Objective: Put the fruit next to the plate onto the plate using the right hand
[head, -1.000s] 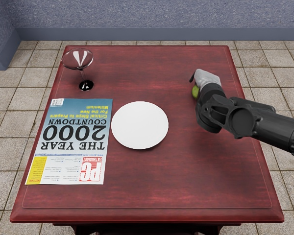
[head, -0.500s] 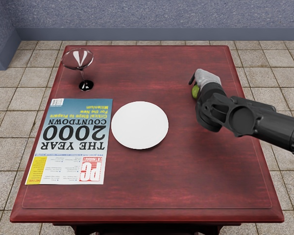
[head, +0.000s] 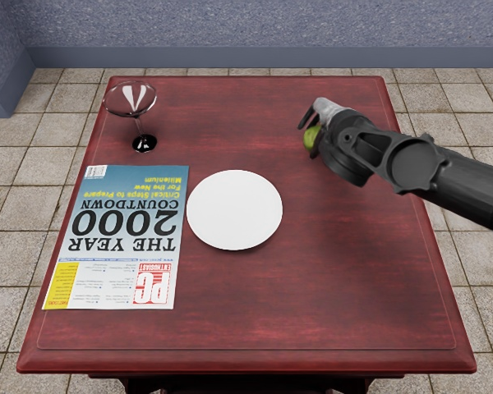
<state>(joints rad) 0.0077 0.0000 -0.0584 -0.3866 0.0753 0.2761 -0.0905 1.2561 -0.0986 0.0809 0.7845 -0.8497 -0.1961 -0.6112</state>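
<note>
A small green fruit (head: 311, 137) shows as a sliver at the left side of my right hand (head: 316, 127), whose fingers are curled around it. The hand and fruit hang above the table, up and to the right of the white plate (head: 234, 209). The plate lies bare in the middle of the table. The dark right arm (head: 427, 172) comes in from the right edge and hides most of the fruit. The left arm does not show.
A martini glass (head: 131, 105) stands at the back left of the red table (head: 312, 295). A magazine (head: 119, 236) lies flat just left of the plate.
My right hand has risen and shifted up and to the left, carrying the green fruit with it. Plate, glass and magazine have not moved.
</note>
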